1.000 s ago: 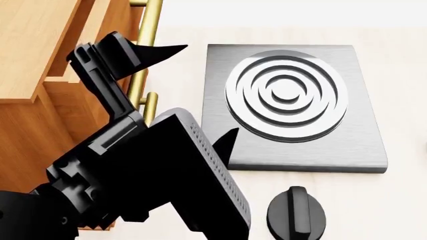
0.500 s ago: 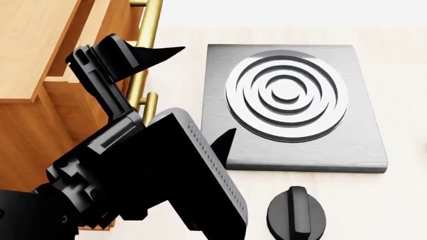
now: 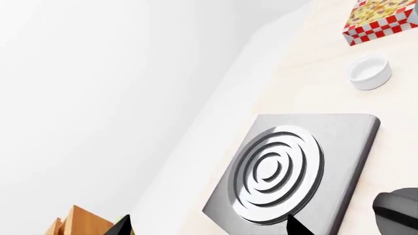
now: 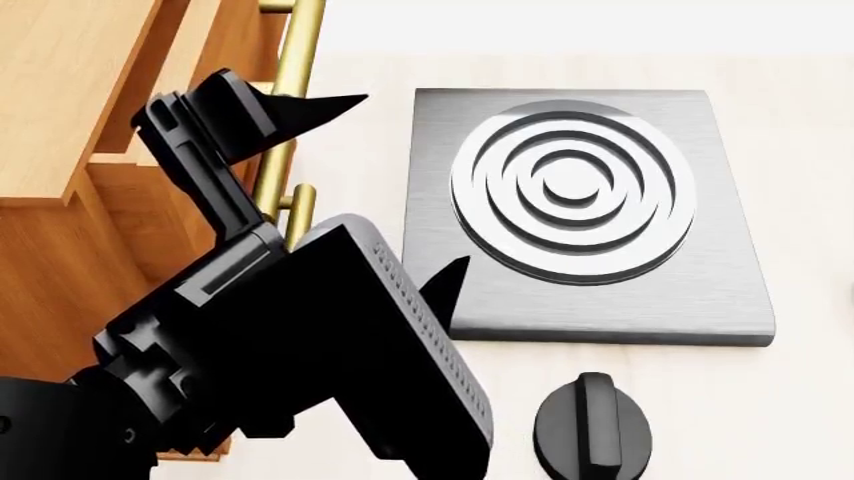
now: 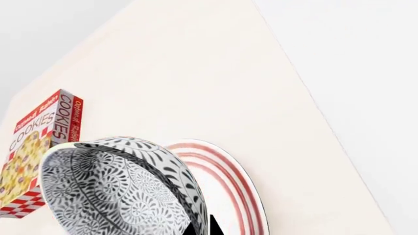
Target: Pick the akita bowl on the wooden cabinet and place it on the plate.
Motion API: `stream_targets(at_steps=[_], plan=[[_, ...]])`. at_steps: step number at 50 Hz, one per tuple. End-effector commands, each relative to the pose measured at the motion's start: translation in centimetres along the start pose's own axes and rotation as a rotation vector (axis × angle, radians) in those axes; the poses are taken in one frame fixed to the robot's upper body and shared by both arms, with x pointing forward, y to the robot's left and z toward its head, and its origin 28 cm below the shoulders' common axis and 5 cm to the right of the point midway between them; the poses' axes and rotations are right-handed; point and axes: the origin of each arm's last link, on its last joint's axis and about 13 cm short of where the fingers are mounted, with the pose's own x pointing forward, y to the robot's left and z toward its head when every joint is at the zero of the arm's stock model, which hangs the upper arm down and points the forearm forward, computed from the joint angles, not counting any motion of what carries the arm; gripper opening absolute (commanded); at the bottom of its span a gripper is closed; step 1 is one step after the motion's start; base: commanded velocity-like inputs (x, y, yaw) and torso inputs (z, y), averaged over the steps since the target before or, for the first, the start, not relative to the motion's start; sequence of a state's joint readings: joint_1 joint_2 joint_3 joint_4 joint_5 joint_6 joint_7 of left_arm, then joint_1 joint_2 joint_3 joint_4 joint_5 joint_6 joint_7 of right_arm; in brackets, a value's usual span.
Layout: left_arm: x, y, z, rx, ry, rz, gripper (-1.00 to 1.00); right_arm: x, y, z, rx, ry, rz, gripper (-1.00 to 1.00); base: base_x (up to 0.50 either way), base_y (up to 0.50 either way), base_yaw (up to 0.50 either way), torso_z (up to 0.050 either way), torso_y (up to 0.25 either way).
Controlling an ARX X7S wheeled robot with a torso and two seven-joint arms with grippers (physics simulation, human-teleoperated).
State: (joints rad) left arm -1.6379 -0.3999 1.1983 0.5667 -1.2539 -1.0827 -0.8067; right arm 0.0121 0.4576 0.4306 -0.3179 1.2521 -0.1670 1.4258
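Metal hotplate [image 4: 583,215], black knob [image 4: 593,427], white ramekin [image 3: 369,72], cookie box [image 5: 40,147].

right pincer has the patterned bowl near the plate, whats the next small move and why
Probably lower the right pincer a little, then release. In the right wrist view, the patterned bowl sits tilted, gripped at its rim, with the red-ringed plate directly behind it on the pale counter. Whether the bowl already touches the plate cannot be told, so easing down first seems safer.
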Motion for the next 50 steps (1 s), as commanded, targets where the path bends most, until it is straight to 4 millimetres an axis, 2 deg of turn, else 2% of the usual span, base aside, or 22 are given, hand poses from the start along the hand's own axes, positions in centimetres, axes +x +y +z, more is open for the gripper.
stream_targets(at_steps=[1,13,50], plan=[[0.0,0.0,-0.1,-0.001,0.002,0.001,1.0,0.2,0.4,-0.4,-0.003,0.012,0.016,-1.0,0.0,0.0,0.0,0.0,0.01],[0.0,-0.1,-0.3,-0.005,0.006,0.001,1.0,0.7,1.0,-1.6,-0.025,0.035,0.03,-1.0,0.0,0.0,0.0,0.0,0.0],[0.1,-0.1,-0.6,-0.008,0.013,0.0,1.0,1.9,2.4,-3.4,-0.081,0.058,0.055,-1.0,0.0,0.0,0.0,0.0,0.0]])
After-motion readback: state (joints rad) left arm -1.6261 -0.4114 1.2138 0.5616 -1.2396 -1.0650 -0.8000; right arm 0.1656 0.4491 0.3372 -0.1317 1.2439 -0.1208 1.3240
